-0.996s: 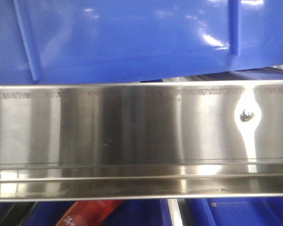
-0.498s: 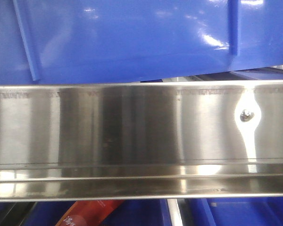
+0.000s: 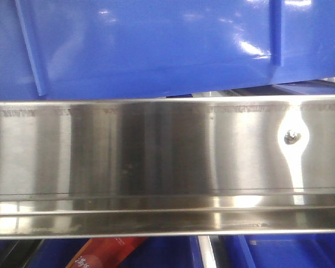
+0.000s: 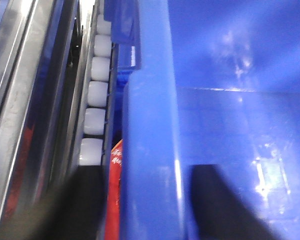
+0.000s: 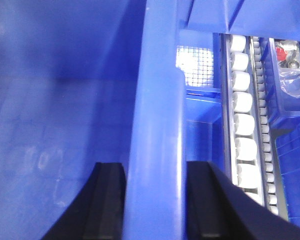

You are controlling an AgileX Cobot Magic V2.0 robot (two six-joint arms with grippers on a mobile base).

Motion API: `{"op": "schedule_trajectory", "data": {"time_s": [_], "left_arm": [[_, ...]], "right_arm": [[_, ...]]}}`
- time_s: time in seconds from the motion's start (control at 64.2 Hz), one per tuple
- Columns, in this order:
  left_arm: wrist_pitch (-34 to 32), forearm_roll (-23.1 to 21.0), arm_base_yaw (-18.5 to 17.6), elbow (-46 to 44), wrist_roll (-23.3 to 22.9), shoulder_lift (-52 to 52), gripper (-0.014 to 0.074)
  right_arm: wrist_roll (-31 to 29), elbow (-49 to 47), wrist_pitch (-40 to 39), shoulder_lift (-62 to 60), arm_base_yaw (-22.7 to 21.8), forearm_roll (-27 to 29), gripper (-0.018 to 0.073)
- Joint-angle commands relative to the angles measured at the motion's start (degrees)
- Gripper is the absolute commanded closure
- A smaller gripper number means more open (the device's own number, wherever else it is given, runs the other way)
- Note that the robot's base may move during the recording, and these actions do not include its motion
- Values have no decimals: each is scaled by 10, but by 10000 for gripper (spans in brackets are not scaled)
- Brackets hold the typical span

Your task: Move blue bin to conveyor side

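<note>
The right claw (image 5: pixel 155 202) pinches the blue bin (image 5: pixel 155 100) by its thick rim, one finger inside and one outside. White rollers (image 5: pixel 242 130) run just beyond the outer finger. The left claw (image 4: pixel 150 210) grips another stretch of rim, with rollers beside it too. In the front view, the bin's wall hangs tilted above a stainless rail (image 3: pixel 156 162), and a red packet (image 3: pixel 103 254) lies below.

The right gripper (image 5: pixel 155 202) straddles the thick rim of the blue bin (image 5: pixel 50 100) at the bottom centre, one black finger (image 5: pixel 107 200) pressed to each side. A rack of white rollers (image 5: pixel 242 115) runs down the right.
</note>
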Motion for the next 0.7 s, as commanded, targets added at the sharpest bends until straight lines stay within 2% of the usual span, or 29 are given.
{"op": "schedule_trajectory", "data": {"time_s": [0.0,0.125,0.218,0.685], "left_arm": [[8,-1,-4,-1,-3,3,465],[8,-2,-4,-1,-3,3,633],[8,-4,-4,-1,-3,3,610],[9,-4,-4,-3,3,3,610]], "right_arm": [[-2,0,-1,0,0,14,637],[-2,0,-1,0,0,14,637],[-2,0,-1,0,0,14,637],[-2,0,-1,0,0,21,637]]}}
